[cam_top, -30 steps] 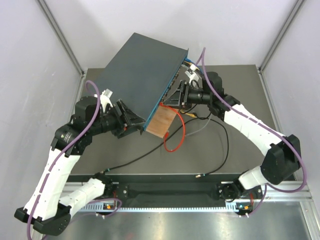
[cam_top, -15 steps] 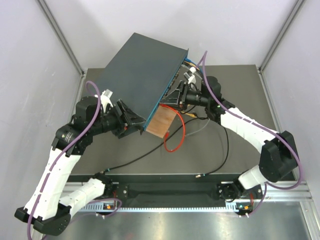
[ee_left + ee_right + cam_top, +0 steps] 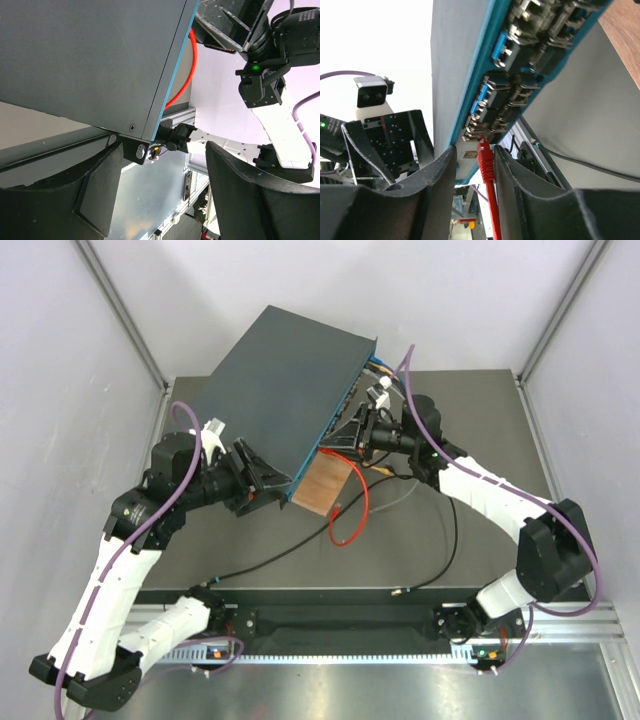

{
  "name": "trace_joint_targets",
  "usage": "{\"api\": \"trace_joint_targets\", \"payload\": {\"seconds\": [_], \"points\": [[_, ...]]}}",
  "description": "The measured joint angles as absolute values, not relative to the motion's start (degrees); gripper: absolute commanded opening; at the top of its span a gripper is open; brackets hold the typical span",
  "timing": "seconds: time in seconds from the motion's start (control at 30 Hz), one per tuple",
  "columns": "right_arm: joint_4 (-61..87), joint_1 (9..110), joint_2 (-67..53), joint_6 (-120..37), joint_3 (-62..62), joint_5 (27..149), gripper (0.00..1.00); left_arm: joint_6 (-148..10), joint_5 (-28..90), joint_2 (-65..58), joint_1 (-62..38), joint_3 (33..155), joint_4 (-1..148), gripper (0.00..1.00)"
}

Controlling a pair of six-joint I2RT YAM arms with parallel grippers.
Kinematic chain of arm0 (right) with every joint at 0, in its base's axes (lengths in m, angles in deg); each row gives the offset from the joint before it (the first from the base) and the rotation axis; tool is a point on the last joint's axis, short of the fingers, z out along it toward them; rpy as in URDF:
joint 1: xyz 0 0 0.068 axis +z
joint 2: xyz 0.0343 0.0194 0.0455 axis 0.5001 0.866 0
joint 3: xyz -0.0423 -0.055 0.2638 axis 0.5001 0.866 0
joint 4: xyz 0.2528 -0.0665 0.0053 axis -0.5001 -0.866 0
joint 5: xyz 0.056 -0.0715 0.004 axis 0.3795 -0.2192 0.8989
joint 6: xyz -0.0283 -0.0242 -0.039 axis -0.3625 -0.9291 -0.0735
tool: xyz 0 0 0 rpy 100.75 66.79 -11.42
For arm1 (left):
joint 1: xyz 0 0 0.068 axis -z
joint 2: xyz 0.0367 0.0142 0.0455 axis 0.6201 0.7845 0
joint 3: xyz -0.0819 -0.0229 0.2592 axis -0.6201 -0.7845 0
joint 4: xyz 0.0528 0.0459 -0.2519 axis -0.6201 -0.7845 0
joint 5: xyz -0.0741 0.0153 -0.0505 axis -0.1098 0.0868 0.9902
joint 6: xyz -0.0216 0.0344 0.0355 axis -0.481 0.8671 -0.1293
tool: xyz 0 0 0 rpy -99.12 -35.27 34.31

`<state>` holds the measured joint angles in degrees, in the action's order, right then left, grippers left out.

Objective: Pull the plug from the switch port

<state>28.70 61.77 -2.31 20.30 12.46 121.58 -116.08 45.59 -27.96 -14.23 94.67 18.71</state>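
The switch (image 3: 285, 380), a flat dark blue-grey box, lies tilted with its near corner raised. Its port face shows in the right wrist view (image 3: 520, 30). A red plug (image 3: 485, 159) sits with its tip at a low port. Its red cable (image 3: 362, 502) loops down onto the table. My right gripper (image 3: 350, 433) is at the port face. Its fingers (image 3: 435, 190) straddle the plug with a gap on the left side, so it is open. My left gripper (image 3: 268, 480) holds the switch's lower corner bracket (image 3: 140, 147).
A small brown board (image 3: 322, 485) stands under the switch's near corner. A black cable (image 3: 300, 552) and a grey cable (image 3: 405, 495) cross the dark table (image 3: 480, 420). Blue parts show inside other, empty ports. Cage posts flank the table.
My right forearm and wrist have shifted slightly left toward the switch, and the red cable loop moved a little. My left arm and the switch have not moved.
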Motion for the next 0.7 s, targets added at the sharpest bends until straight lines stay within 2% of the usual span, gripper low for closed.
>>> {"api": "trace_joint_targets", "payload": {"seconds": [0.4,0.7], "points": [[28.86,62.25,-2.31,20.27,14.41,121.14,0.35,-116.08,45.62,-27.91,-14.23,94.67,18.95,0.72],[32.33,62.25,-0.89,22.52,14.41,120.90,0.30,-116.08,45.59,-27.52,-14.23,94.67,19.32,0.71]]}}
